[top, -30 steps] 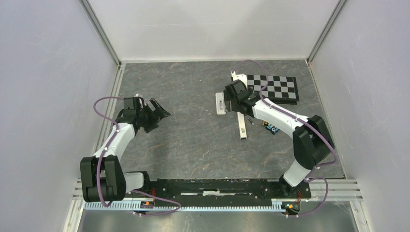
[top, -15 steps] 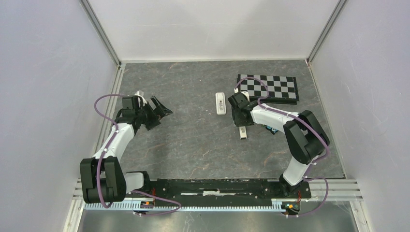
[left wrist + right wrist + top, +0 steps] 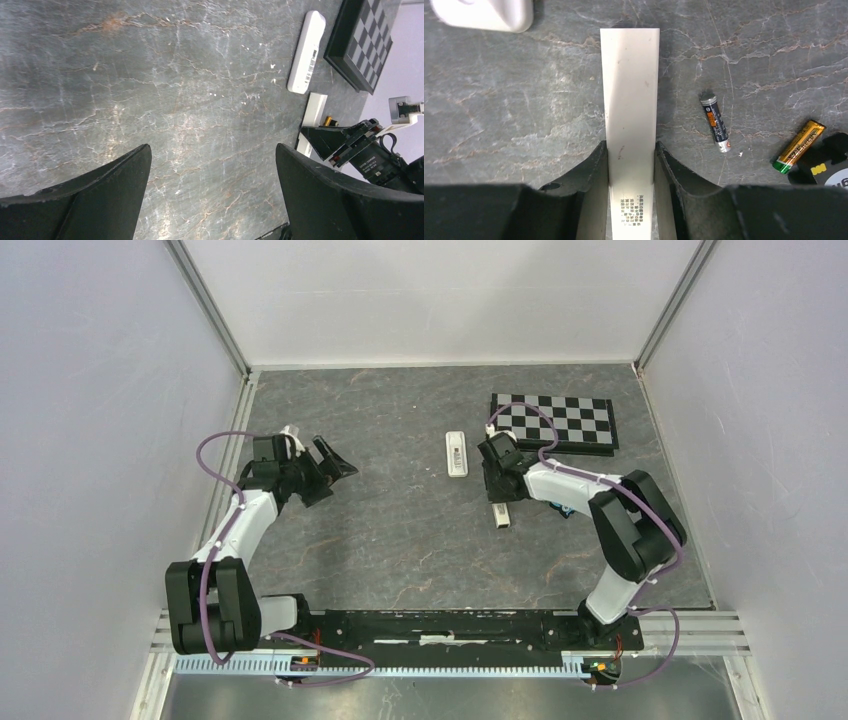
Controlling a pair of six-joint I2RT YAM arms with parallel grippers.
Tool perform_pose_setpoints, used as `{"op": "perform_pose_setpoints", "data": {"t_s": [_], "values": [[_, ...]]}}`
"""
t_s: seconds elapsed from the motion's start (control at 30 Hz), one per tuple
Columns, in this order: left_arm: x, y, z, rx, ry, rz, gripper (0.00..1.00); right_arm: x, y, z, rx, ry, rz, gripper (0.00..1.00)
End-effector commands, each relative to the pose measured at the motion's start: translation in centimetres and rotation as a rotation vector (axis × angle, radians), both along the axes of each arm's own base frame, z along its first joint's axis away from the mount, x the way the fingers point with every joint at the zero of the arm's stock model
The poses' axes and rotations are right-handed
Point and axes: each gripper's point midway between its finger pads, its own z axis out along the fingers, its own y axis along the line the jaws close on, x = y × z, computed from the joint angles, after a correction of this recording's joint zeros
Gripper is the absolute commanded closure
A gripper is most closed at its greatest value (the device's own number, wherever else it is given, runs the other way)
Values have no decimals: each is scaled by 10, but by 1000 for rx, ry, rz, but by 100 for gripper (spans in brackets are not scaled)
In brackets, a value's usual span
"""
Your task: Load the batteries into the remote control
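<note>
left end effector [image 3: 212,150]: released, jaws spread wide with nothing between them; it hangs over bare bench [image 3: 380,530].
right end effector [image 3: 631,147]: low at the bench, fingers [image 3: 591,170] pressed against both long edges of the bar [image 3: 630,75], grasping it near its middle.
bar: white with small dark print, lies along the bench.
remote [image 3: 456,453]: flat on the bench, just left of the right end effector in the top view, untouched.
batteries [image 3: 715,123]: two loose on the bench right of the bar in the wrist view, one dark with an orange band, one gold and green; neither touched, neither in the remote.
checkerboard [image 3: 560,422]: far right of the bench, beyond the right arm.
</note>
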Motion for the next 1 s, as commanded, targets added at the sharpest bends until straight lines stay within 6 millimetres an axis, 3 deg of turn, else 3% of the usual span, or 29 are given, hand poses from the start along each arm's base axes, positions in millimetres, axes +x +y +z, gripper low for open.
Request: {"op": "perform_pose_setpoints", "data": {"t_s": [0.0, 0.07, 0.2, 0.33, 0.57, 0.63, 0.73, 0.97], "values": [[11, -14, 32, -56, -129, -93, 1, 17, 18, 45, 122, -147, 98, 83], [11, -22, 41, -107, -166, -125, 1, 23, 31, 69, 185, -212, 167, 84], [12, -38, 64, -206, -244, -190, 0, 20, 77, 124, 399, -332, 390, 84], [12, -52, 94, -307, -332, -261, 0, 1, 125, 178, 669, -410, 631, 84], [-9, -84, 149, -466, -521, -442, 1, -38, 174, 244, 954, -488, 913, 83], [-23, -100, 156, -466, -560, -547, 3, -47, 187, 254, 987, -448, 982, 84], [-39, -109, 164, -401, -679, -701, 7, -56, 197, 265, 1025, -418, 1040, 83], [-65, -107, 185, -165, -1019, -942, 11, -80, 193, 252, 992, -290, 1169, 82]]}}
